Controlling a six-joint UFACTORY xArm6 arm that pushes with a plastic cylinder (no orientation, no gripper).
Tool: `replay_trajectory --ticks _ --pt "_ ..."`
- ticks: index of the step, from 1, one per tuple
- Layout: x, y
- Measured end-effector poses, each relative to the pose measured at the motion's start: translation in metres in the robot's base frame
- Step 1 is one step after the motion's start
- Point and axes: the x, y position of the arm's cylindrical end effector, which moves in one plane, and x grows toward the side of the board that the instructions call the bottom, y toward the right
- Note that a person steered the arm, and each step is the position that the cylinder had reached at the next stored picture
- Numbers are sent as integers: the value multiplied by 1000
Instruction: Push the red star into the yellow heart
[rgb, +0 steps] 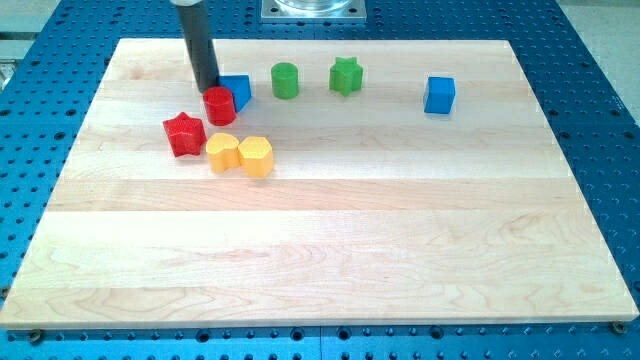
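Yellow heart (222, 153) touching red star (184, 134)

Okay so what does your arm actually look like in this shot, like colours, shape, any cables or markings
Only the lower part shows: a straight, round, dark grey to black rod coming down from the view's top edge, slightly glossy, with no visible cables, markings or tool. My tip ends just above the red cylinder in the view, beside the blue block. At the top edge sits a pale metal base plate.

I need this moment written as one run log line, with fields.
tip: behind red cylinder, touching or nearly | red star: beside yellow heart, contact unclear | push: not visibly under way
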Motion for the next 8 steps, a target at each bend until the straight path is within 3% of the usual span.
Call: replay_trajectory --ticks 1,3,4,6,8 --pt "1 16" --pt "12 -33" --pt "62 -75" --pt "104 -65" --pt "111 -23"
